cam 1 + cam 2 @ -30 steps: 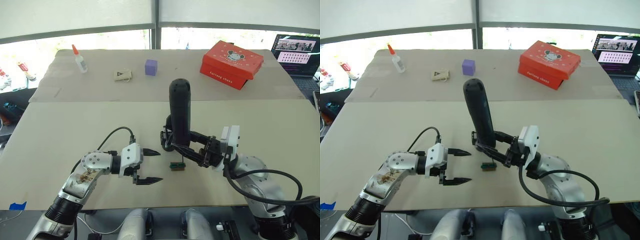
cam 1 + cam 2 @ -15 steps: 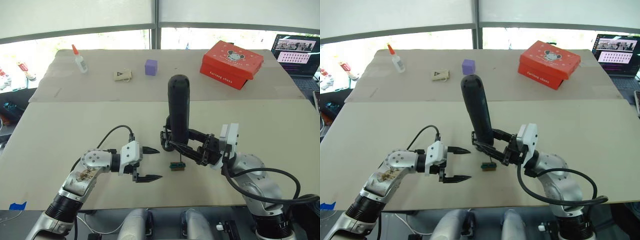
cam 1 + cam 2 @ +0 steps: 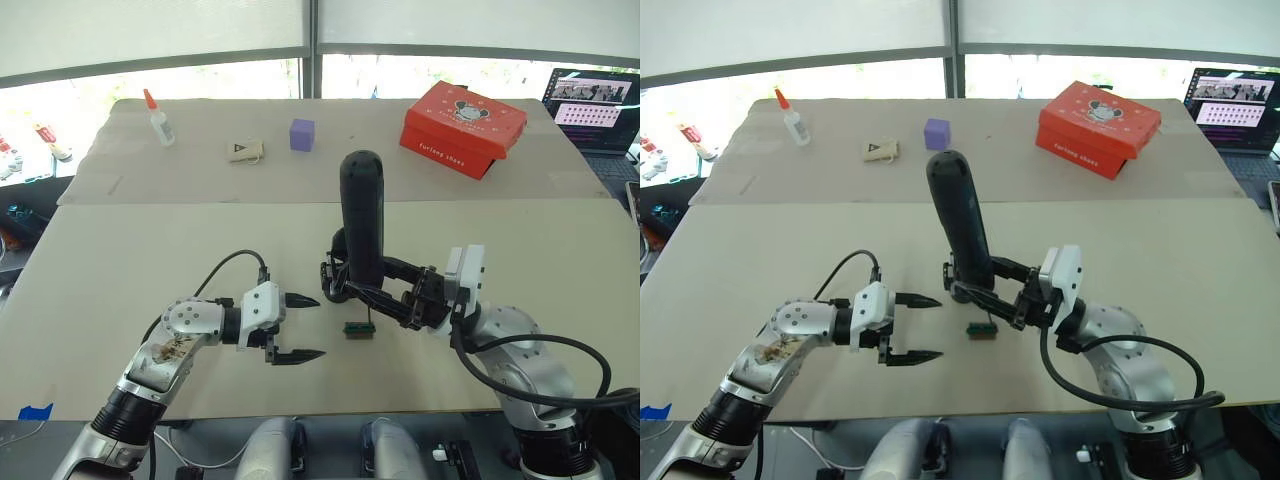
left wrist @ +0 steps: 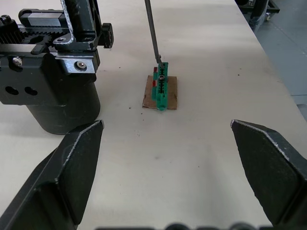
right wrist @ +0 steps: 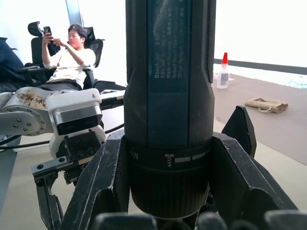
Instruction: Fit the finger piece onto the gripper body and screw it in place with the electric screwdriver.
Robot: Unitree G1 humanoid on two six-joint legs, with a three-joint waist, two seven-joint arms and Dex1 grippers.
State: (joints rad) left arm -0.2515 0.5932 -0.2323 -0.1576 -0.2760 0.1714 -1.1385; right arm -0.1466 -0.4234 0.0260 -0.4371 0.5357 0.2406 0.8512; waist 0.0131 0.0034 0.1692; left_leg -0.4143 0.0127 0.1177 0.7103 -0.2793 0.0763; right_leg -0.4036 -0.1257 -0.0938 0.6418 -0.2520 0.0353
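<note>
Daylight pours through the windows (image 3: 250, 75) along the top of the frame, blown out white. The surface (image 3: 150, 250) is evenly lit, with soft, faint shadows. Straight edges bow near the corners.

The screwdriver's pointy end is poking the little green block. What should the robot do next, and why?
Probably lift the electric screwdriver straight up. The right gripper holds it upright, its bit touching the green block, likely collecting a screw. The gripper body stands right beside it, and the left gripper waits open, holding nothing.
</note>
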